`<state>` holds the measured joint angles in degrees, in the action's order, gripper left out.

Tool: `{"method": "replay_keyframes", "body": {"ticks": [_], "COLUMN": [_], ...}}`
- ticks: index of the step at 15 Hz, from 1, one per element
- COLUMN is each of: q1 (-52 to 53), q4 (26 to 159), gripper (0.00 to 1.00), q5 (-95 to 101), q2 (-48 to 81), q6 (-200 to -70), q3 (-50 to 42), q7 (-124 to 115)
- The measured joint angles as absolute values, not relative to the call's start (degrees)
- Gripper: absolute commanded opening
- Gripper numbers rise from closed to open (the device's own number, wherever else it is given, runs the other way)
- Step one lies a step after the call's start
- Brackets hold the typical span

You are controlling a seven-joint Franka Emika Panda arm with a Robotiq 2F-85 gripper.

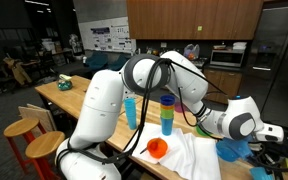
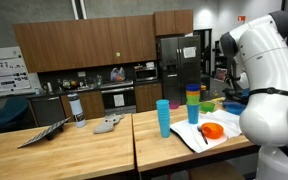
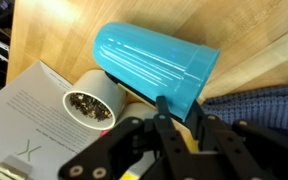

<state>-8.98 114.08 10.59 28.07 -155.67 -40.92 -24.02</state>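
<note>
In the wrist view a light blue ribbed cup [image 3: 154, 62] lies tilted over the wooden table [image 3: 254, 30], its open end toward the lower right. My gripper [image 3: 181, 112] comes in from below. Its two black fingers stand close together on either side of the cup's lower wall at the rim, and they are closing on it. In an exterior view the gripper [image 1: 228, 140] is low over the right end of the table, with the blue cup [image 1: 231, 151] under it. In the exterior view from the opposite side the arm's white body hides the gripper.
A white can [image 3: 89, 103] with dark grains on top lies on an open book [image 3: 29, 110]. A blue cloth [image 3: 264, 105] is to the right. On the table stand a blue cup [image 2: 163, 117], a stack of coloured cups [image 2: 192, 105], an orange dish [image 2: 212, 131] and a white cloth [image 1: 189, 157].
</note>
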Motion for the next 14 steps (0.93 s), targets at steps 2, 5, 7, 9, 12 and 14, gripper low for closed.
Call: {"method": "replay_keyframes", "body": {"ticks": [2, 5, 7, 9, 12, 14], "q1": [-8.53, -7.27, -5.91, -4.48, -1.43, 1.23], "q4": [114.21, 115.61, 117.22, 118.88, 121.36, 122.56], "gripper": [0.04, 0.0, 0.01, 0.01, 0.01, 0.01], "q5": [11.19, 13.1, 15.04, 17.07, 21.45, 25.85], "q2": [27.26, 24.31, 21.76, 19.09, 15.22, 12.69], "q6": [-155.76, -156.78, -157.83, -158.7, -160.22, -161.16], "q3": [-42.07, -44.46, -46.38, -48.17, -51.65, -54.44], "q7": [-24.02, -24.03, -24.15, -24.38, -26.41, -29.04]}}
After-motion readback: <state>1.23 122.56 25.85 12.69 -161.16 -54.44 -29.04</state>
